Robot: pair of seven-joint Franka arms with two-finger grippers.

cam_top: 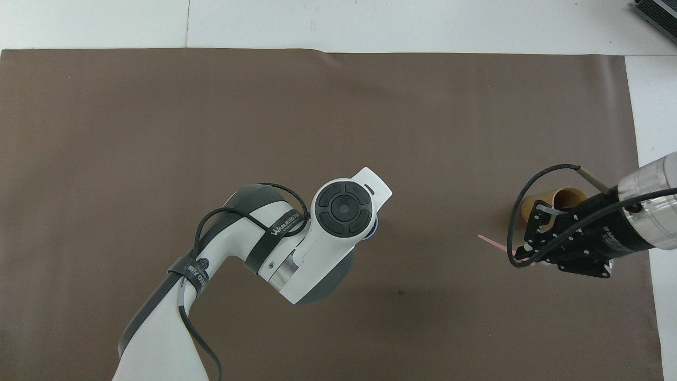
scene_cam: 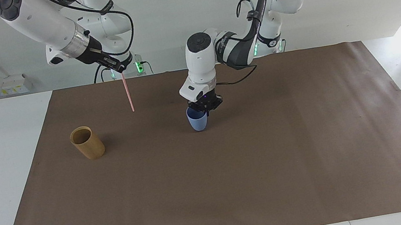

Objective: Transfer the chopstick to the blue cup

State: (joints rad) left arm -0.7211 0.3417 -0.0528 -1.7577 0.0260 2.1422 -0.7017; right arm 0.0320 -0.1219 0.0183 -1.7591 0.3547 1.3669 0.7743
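Right, your right gripper (scene_cam: 116, 68) grips the chopstick (scene_cam: 127, 93) aloft; your left gripper (scene_cam: 204, 107) clamps the blue cup (scene_cam: 197, 121) rim.

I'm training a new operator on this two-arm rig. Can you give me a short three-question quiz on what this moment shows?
1. True or false: the chopstick already stands in the blue cup.
2. What does the left gripper grip?
A. the bamboo cup
B. the blue cup's rim
C. nothing
3. Fill in: the right gripper holds the chopstick by its ____ end, hanging nearly upright over the brown mat.

Key:
1. False; it hangs in the air, apart from both cups.
2. B
3. upper
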